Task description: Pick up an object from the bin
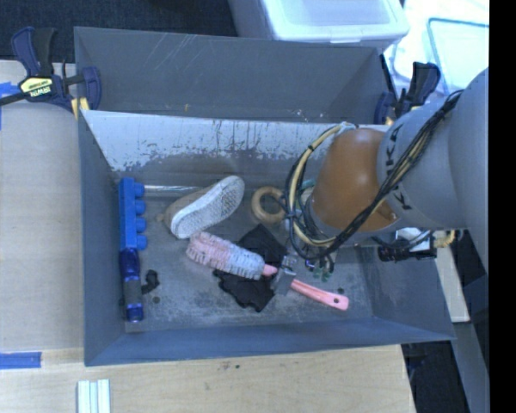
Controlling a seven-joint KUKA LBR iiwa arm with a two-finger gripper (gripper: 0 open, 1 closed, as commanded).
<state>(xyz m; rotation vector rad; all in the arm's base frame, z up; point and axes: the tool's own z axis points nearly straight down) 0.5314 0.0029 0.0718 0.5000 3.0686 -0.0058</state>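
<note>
The arm [451, 175], at the right of the frame, is a broad, rounded, pale grey link with dark lettering [397, 166] partly visible. At centre right its wrist wears a smooth, domed orange-brown cover [348, 183]. Black and yellow cables [297, 188] loop round the cover's left edge, and thin black ones cross the grey link. Below the cover, the gripper [294, 269] is a small dark cluster of hardware with green specks.

My gripper [291, 272] hung low in the right half of the grey bin [103, 231], just over the pink brush [228, 255], near where its handle began. Black cloth [251, 291] lay under the brush. A white shoe [208, 205], a tape roll [267, 203] and a long blue knobbed toy [132, 218] lay further left.
</note>
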